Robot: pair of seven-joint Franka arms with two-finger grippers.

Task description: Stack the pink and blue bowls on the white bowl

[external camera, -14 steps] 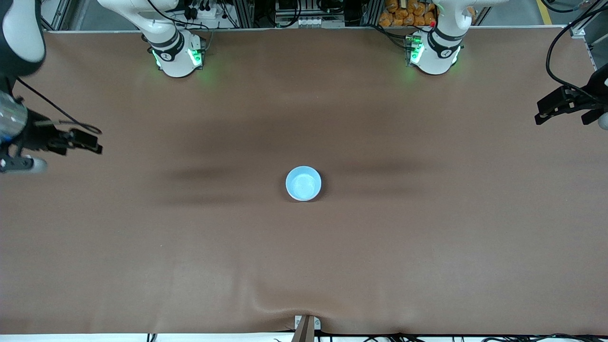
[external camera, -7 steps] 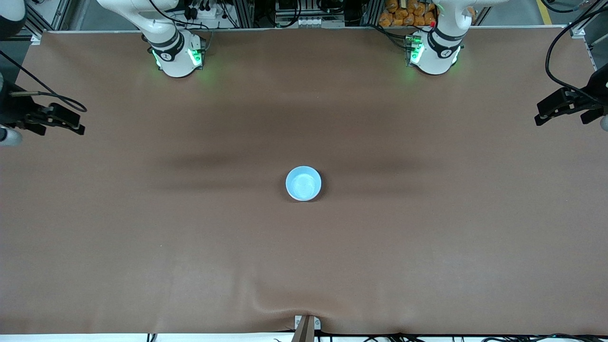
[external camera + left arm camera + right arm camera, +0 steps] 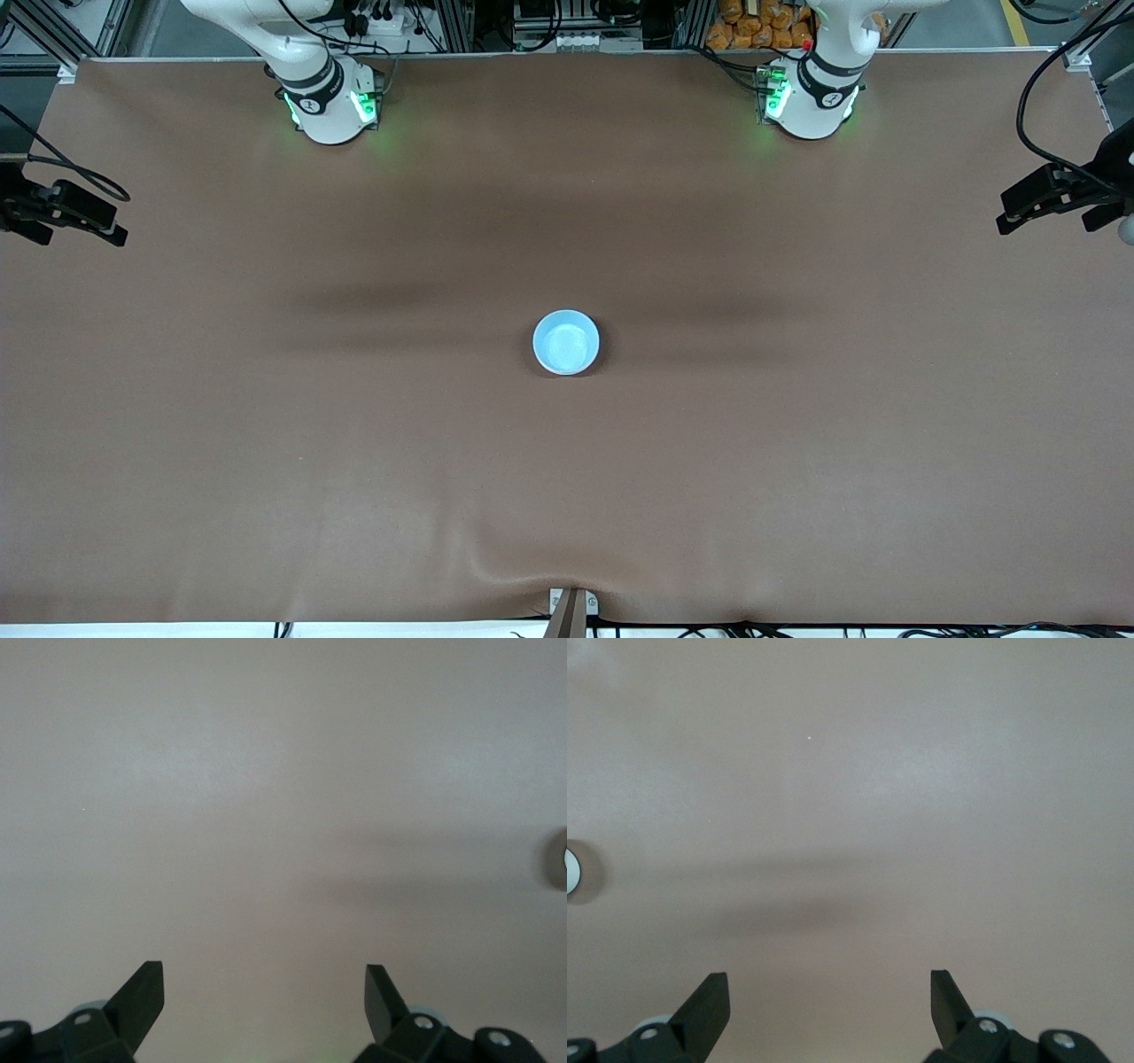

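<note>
A light blue bowl (image 3: 566, 342) stands upright at the middle of the table. The pink bowl and the white bowl do not show; whether they sit under the blue one cannot be told from above. My right gripper (image 3: 75, 213) hangs at the right arm's end of the table, open and empty over bare cloth (image 3: 829, 985). My left gripper (image 3: 1054, 199) waits at the left arm's end, open and empty (image 3: 266, 979). A sliver of the bowl shows at the edge of the right wrist view (image 3: 571, 873) and of the left wrist view (image 3: 562, 859).
The brown table cloth (image 3: 354, 461) has a raised wrinkle at its near edge by a small bracket (image 3: 571, 607). The two arm bases (image 3: 330, 97) (image 3: 811, 93) stand along the table's edge farthest from the front camera.
My right gripper has drawn away from the bowl, out toward the right arm's end of the table and toward the bases. The left gripper and the blue bowl have not moved.
</note>
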